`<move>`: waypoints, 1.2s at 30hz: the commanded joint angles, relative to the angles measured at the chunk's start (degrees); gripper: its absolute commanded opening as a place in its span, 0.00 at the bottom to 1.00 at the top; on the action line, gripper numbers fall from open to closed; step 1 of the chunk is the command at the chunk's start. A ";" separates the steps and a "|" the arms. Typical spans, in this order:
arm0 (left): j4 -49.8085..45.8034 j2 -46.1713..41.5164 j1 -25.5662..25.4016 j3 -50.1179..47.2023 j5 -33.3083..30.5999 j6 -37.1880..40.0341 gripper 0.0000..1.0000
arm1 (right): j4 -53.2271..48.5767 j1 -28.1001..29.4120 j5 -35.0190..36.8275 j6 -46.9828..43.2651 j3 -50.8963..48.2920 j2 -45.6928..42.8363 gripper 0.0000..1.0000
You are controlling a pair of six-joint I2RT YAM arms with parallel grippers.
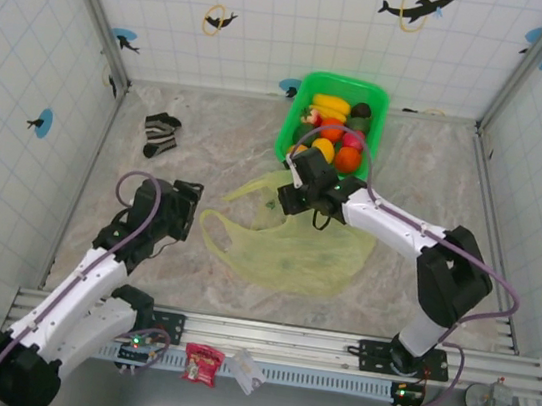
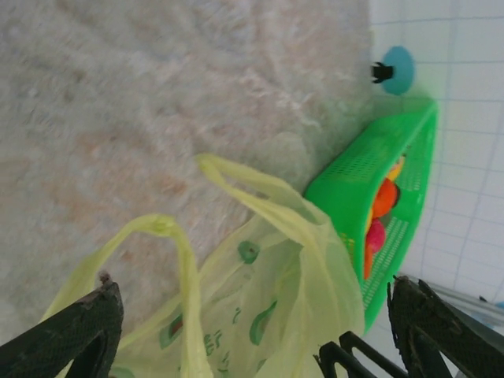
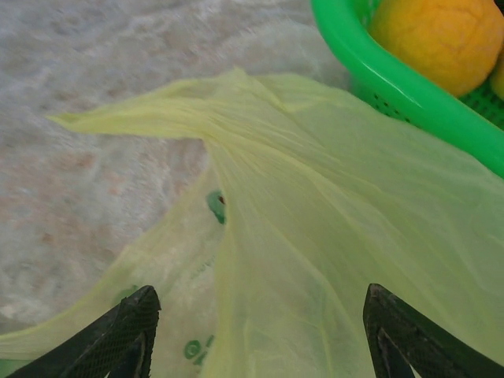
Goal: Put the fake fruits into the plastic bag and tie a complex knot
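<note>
In the middle of the top view, the yellow plastic bag (image 1: 294, 252) lies flat under the spread right end effector (image 1: 291, 202), handles (image 1: 251, 190) stretching toward the spread left end effector (image 1: 187, 213).

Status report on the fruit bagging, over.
Left gripper open, right gripper open, both at the plastic bag. Bag flat, unknotted; fake fruits in green tub. Nothing in the way.
</note>
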 commanded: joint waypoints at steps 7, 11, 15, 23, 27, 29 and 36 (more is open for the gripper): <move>2.86 4.33 -0.12 -2.50 5.55 -12.45 0.81 | 0.43 1.23 7.53 1.25 -0.08 0.31 0.67; 6.27 7.59 -0.12 -3.01 6.20 -12.95 0.79 | 0.62 2.14 8.88 0.99 -0.98 0.84 0.67; 10.03 12.05 -0.46 -3.46 7.57 -13.52 0.75 | 1.34 2.57 9.25 0.88 -1.50 1.13 0.67; 14.93 16.80 -0.83 -4.23 5.15 -14.07 0.68 | 2.77 2.58 9.16 0.55 -2.14 1.70 0.65; 22.27 19.25 -0.83 -5.49 4.68 -14.58 0.68 | 3.14 2.62 10.46 0.31 -2.14 1.48 0.63; 21.83 21.91 -0.78 -4.54 4.66 -14.05 0.68 | 3.51 2.56 11.18 0.16 -2.23 1.14 0.63; 23.20 28.12 -1.06 -3.97 4.87 -13.19 0.63 | 4.24 2.06 10.40 -0.33 -1.35 0.60 0.63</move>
